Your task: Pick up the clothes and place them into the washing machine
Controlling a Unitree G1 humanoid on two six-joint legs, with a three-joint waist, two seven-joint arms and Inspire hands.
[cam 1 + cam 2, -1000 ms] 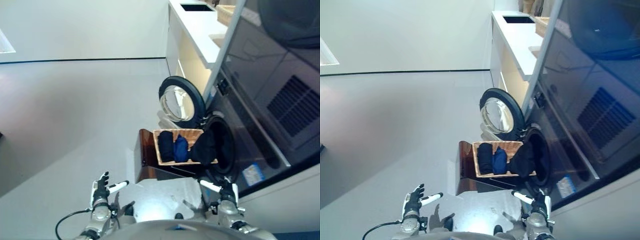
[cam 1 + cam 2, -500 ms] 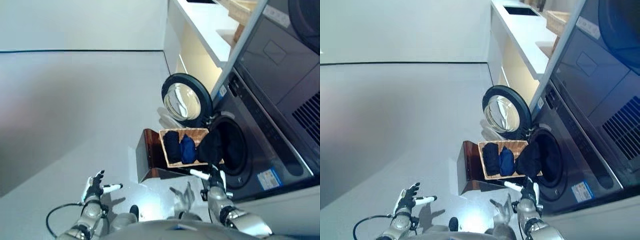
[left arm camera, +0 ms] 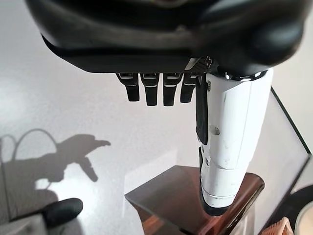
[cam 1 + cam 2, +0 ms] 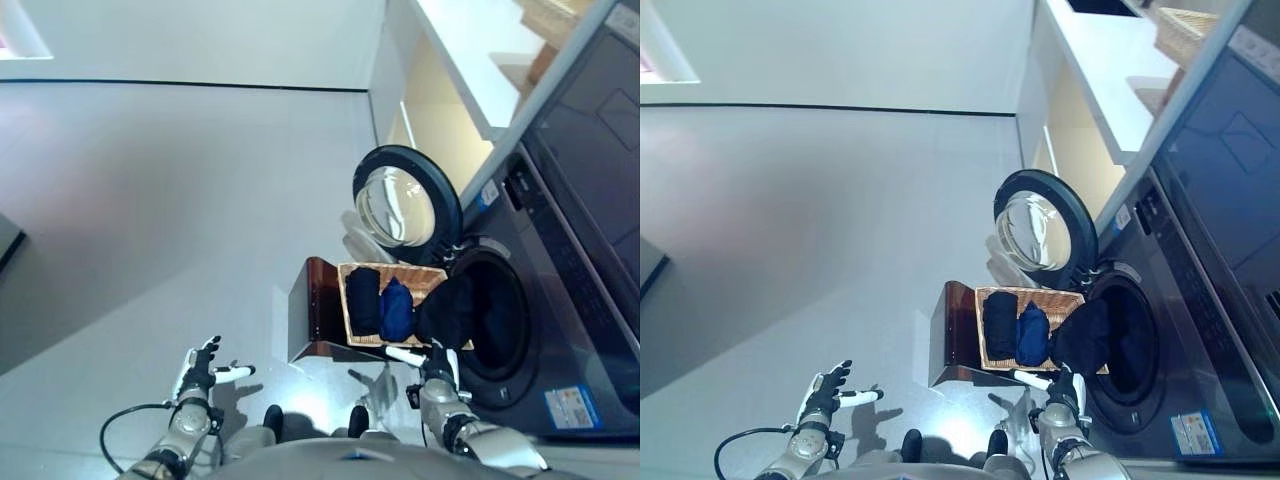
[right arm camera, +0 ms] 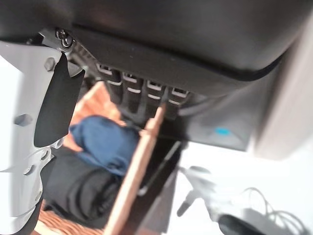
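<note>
A wicker basket [image 4: 432,273] rests on a dark wooden stool [image 4: 318,305] in front of the washing machine [image 4: 520,310]. It holds a rolled black garment [image 4: 362,298] and a blue garment [image 4: 397,308]; a larger black garment [image 4: 448,308] drapes from the basket's right end into the drum opening. The round door [image 4: 405,208] stands swung open. My right hand [image 4: 434,362] hovers open just short of the basket's near edge, holding nothing; its wrist view shows the blue garment [image 5: 105,142] and black garment [image 5: 78,188]. My left hand [image 4: 200,370] is open over the floor, far left of the stool.
A white counter [image 4: 470,50] runs along the wall beyond the machine, with another dark appliance [image 4: 590,130] stacked above it. Grey floor [image 4: 150,200] spreads wide to the left. A dark object's corner [image 4: 8,240] shows at the left edge.
The camera has shifted, so the whole scene sits further right. My right hand has stayed raised near the basket's near edge; my left hand stays out to the left.
</note>
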